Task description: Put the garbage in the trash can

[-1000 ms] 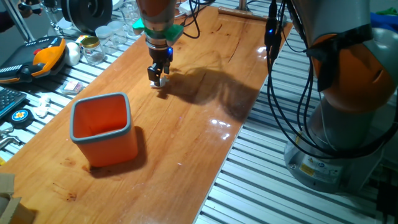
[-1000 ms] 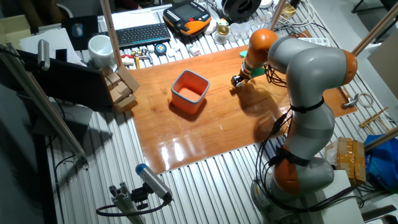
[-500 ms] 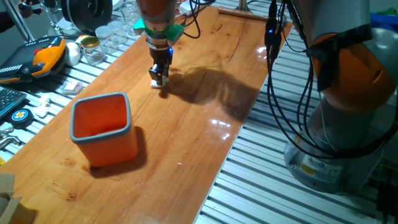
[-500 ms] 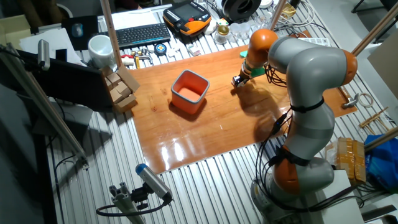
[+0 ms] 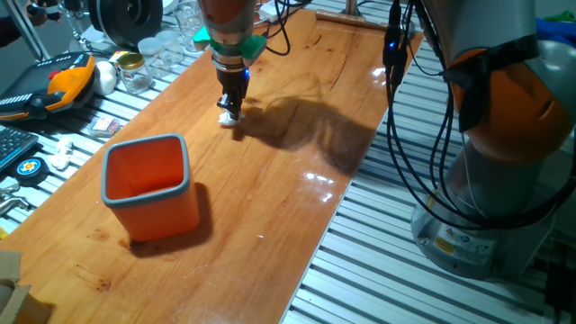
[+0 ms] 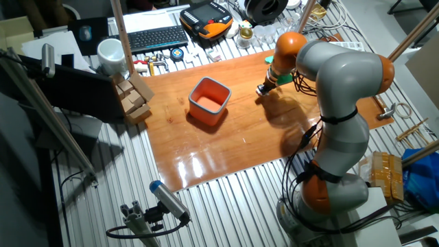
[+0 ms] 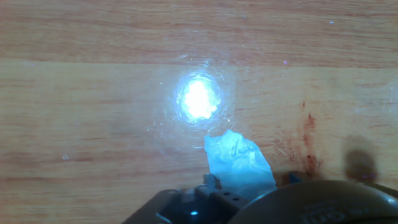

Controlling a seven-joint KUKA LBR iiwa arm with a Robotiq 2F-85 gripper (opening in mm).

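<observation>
The garbage (image 5: 230, 118), a small crumpled white wad, lies on the wooden table at its far middle. My gripper (image 5: 231, 112) points straight down over it, with its fingers drawn in around the wad at table level. In the hand view the wad (image 7: 240, 164) sticks out from between the fingers at the bottom edge. The trash can (image 5: 167, 212), an orange bin with a grey rim, stands upright and open to the front left of the gripper. In the other fixed view the gripper (image 6: 261, 89) is to the right of the trash can (image 6: 206, 115).
Left of the table on the metal bench are an orange-and-black tool (image 5: 65, 81), a smooth white ball (image 5: 106, 78) and glass jars (image 5: 135, 74). The robot's base (image 5: 490, 180) and cables stand at the right. Wooden blocks (image 6: 134, 97) sit at the table's near left end.
The gripper's fingers have drawn together around the white wad. The hand has stayed at the same spot over the table.
</observation>
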